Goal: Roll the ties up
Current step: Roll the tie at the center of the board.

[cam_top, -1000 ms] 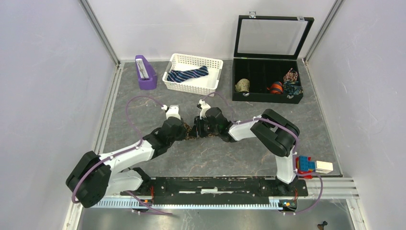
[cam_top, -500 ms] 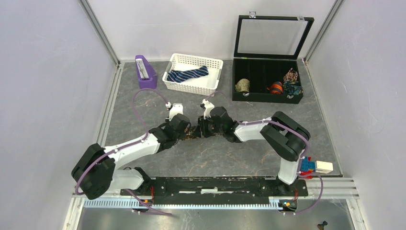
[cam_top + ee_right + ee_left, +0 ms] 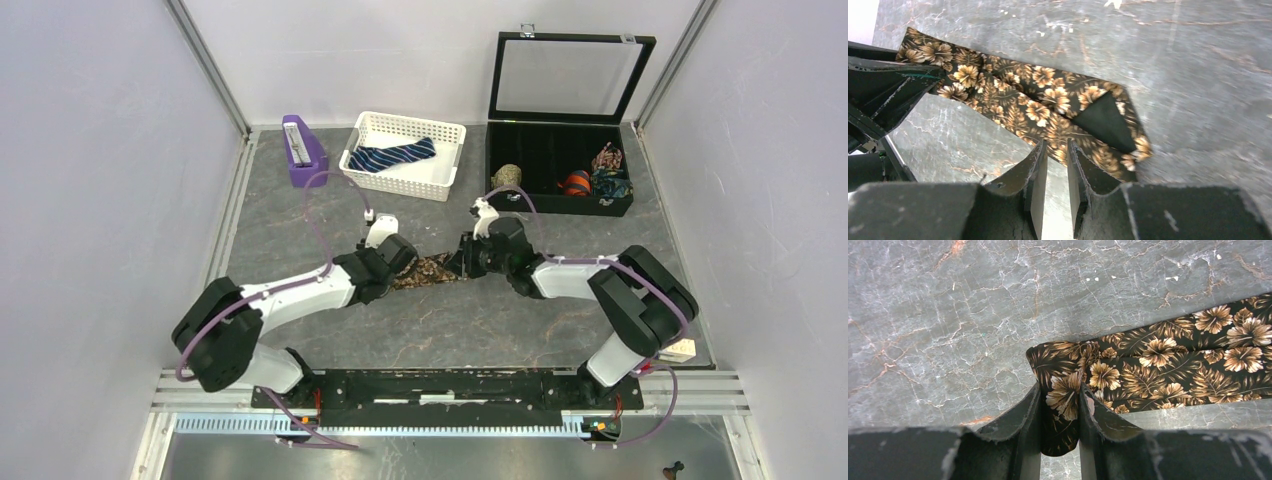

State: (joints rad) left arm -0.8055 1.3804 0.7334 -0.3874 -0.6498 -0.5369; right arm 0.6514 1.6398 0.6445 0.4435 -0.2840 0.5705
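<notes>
Top external view is showing the brown tie point(image 3: 430, 271) lying stretched across the surface point(image 3: 290, 225) between the two arms, near the middle and well apart from the containers at the far edge. Left wrist view is showing the left tool point(image 3: 1059, 392) clamped on the tie's rolled end, with cloth filling the gap between the jaws. Right wrist view is showing the right tool point(image 3: 1056, 146) with its jaws almost together, sitting at the tie's long edge just beside the pointed wide tip, where the dark lining is facing up.

Judging by this, the rolling step is in hand: the tie is lying straight and a coil is already forming in the left tool. The next move is probably calling for the coil to be rolled further while the other tool is keeping the cloth taut and flat.

At the far edge the white basket point(image 3: 395, 183) is holding the navy striped tie point(image 3: 395, 156), loose and unrolled. Beside it the black case point(image 3: 560, 205), its lid raised, is holding an olive-tan roll point(image 3: 507, 177) at its left, an orange-and-dark roll point(image 3: 574, 182) further right and a bundle of fabric point(image 3: 607, 172) at the right end. The exact compartments are not clear.
</notes>
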